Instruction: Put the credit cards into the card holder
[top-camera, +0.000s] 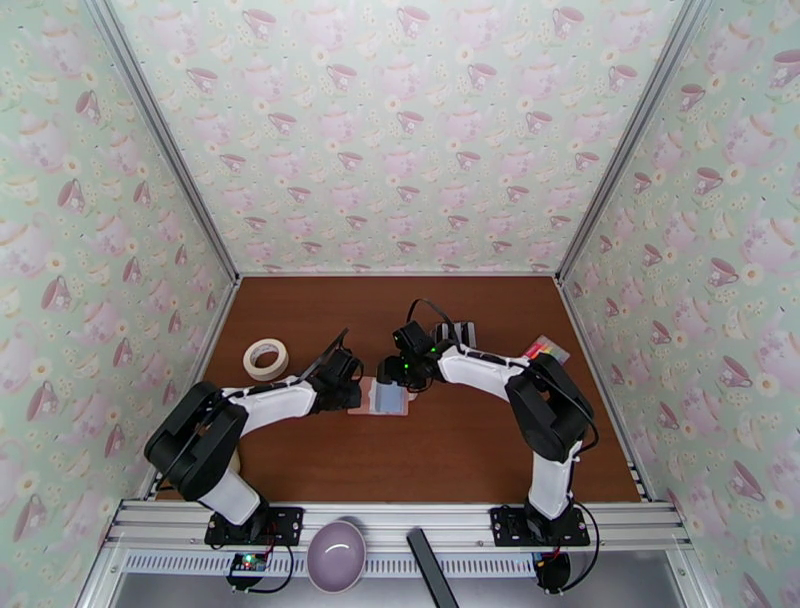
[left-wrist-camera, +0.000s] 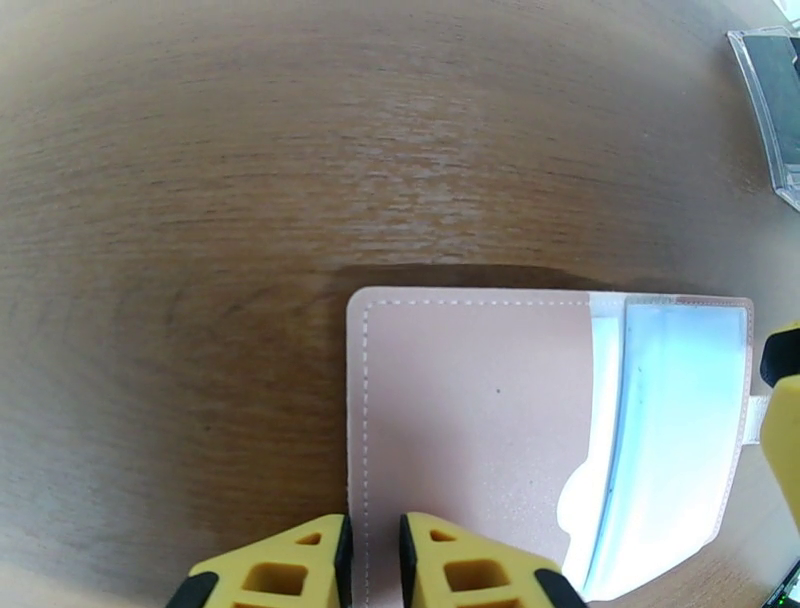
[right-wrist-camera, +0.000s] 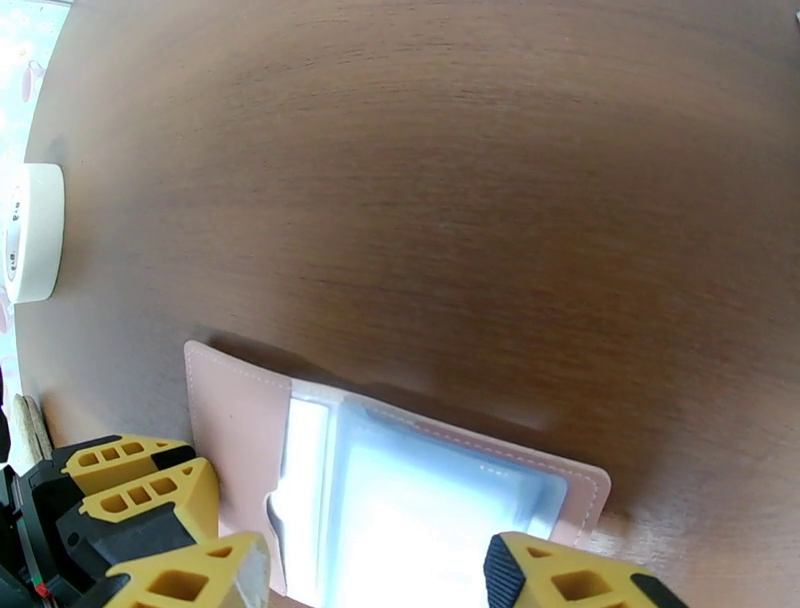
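Lying open and flat mid-table, the card holder (top-camera: 388, 397) sits between both arms, pink flap to the left and clear pockets to the right. The credit cards (top-camera: 457, 330) stand apart behind the right arm, so none looks loaded yet and all the inserting is judged left to do. The left gripper (left-wrist-camera: 372, 560) has its jaws nearly together astride the flap's left edge; a real pinch can't be confirmed. The right gripper (right-wrist-camera: 375, 565) is spread wide over the pocket side. Glare whitens the pockets, so their contents are unreadable, and the arm partly hides the cards.
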